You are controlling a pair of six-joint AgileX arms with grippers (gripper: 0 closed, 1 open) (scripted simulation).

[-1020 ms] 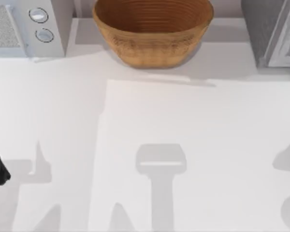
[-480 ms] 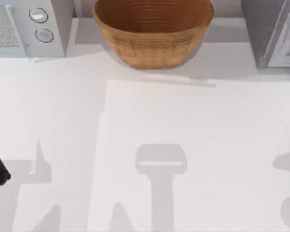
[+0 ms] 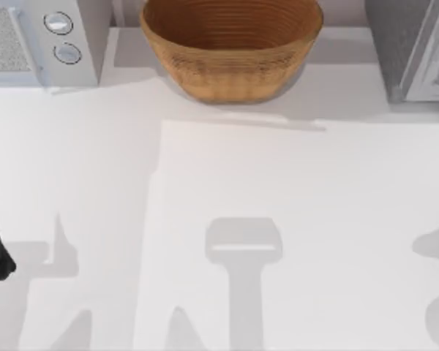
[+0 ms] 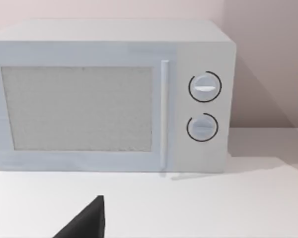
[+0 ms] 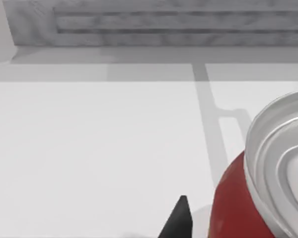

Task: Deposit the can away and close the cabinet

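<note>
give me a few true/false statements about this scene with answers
1. The wicker basket stands at the table's far edge, between the microwave and the cabinet. True.
2. The can is blue. False: it is red with a silver top.
3. The microwave has two round dials. True.
4. The microwave door hangs open. False: it is shut.
5. The can lies inside the basket. False: the basket holds nothing; the can shows in the right wrist view.

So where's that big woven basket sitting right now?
In the top view the basket stands at the back of the table, near the middle, between the microwave on the left and the grey cabinet on the right.
</note>
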